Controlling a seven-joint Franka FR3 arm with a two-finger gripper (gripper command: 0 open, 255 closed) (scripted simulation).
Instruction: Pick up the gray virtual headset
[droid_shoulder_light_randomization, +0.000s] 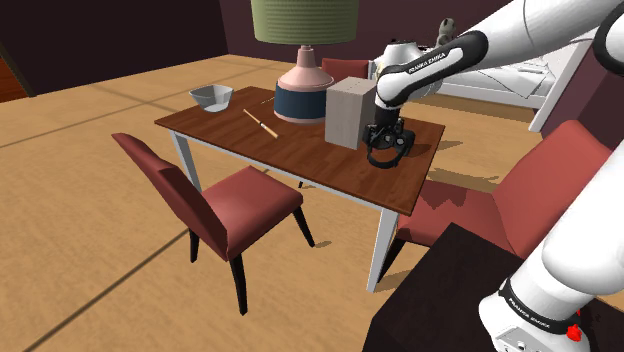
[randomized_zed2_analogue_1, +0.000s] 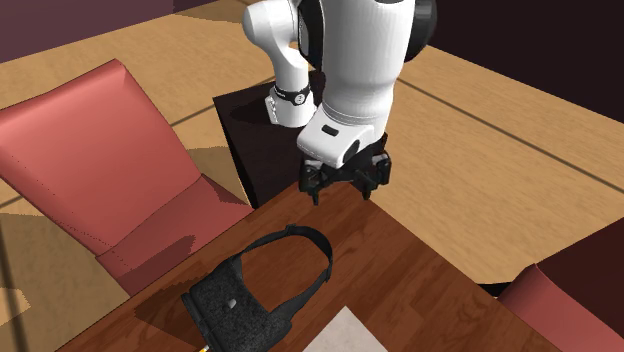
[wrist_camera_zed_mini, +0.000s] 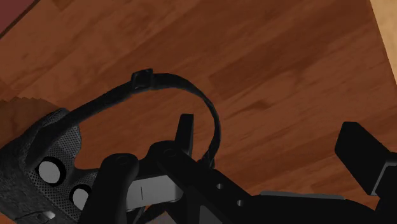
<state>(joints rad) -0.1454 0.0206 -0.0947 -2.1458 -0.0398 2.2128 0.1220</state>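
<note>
two black fingers (wrist_camera_zed_mini: 185, 130) of the gripper (wrist_camera_zed_mini: 271, 124) stood wide apart above the brown wooden table (droid_shoulder_light_randomization: 300, 165), with nothing clasped between them. the headset (randomized_zed2_analogue_1: 255, 300) lay flat on the tabletop. it was dark grey, with a mesh-textured body and a thin black strap (randomized_zed2_analogue_1: 318, 250) looping out from it toward the gripper. in the wrist view the curve of that strap ran just beside one finger, on the side facing the other finger. whether it touched could not be told. the other finger was well apart from it.

in the second exterior view the gripper hung near the table's edge, close to the far end of the strap loop. the headset body sat further in along the table. in the shoulder view a pale grey box (droid_shoulder_light_randomization: 350, 112) stood upright just to the left of the gripper. behind it was a lamp (droid_shoulder_light_randomization: 303, 90) with a pink base, a navy band and a green shade. a grey bowl (droid_shoulder_light_randomization: 212, 97) sat near the far corner, and a thin stick (droid_shoulder_light_randomization: 261, 123) lay between bowl and lamp. one red chair (droid_shoulder_light_randomization: 215, 205) stood at the table's near side. a second chair (droid_shoulder_light_randomization: 520, 190) stood between the table and the dark stand (droid_shoulder_light_randomization: 440, 300).
</note>
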